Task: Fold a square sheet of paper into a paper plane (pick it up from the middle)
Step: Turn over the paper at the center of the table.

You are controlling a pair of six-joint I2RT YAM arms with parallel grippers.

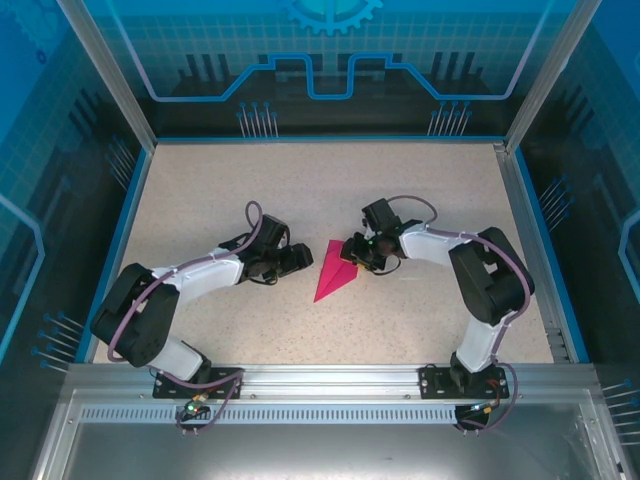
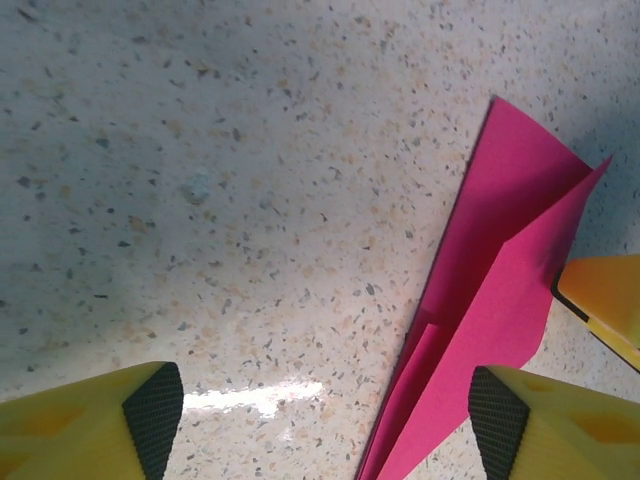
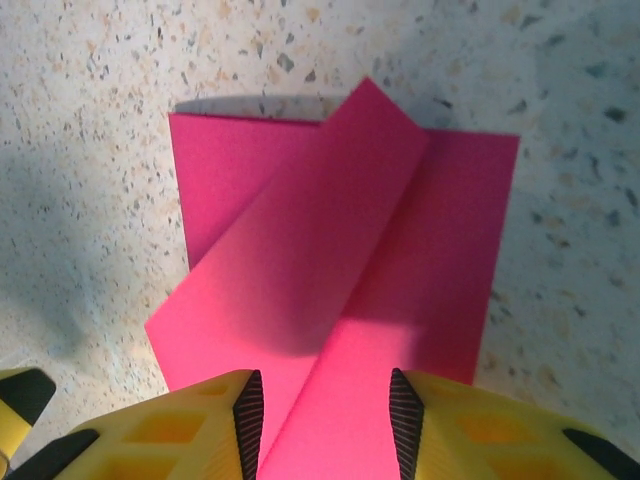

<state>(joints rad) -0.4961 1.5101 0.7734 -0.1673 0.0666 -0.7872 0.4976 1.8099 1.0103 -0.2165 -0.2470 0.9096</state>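
Note:
The magenta-pink sheet of paper, folded into a narrow pointed paper plane (image 1: pixel 334 275), lies on the speckled table between the two arms. My left gripper (image 1: pixel 301 258) is just left of it and open wide. In the left wrist view its right pad (image 2: pixel 497 420) sits over the plane's (image 2: pixel 500 270) edge, and part of the plane lies between the fingers (image 2: pixel 150 425), with bare table to its left. My right gripper (image 1: pixel 353 250) is at the plane's far end. Its jaws (image 3: pixel 326 425) stand apart above the folded flaps (image 3: pixel 340 250), which pass between the pads (image 3: pixel 248 420) without being pinched.
The table (image 1: pixel 320 190) is walled by blue rails left and right and a printed backdrop behind. A yellow finger of the right gripper (image 2: pixel 605 295) shows at the edge of the left wrist view. Open floor lies behind and in front of the plane.

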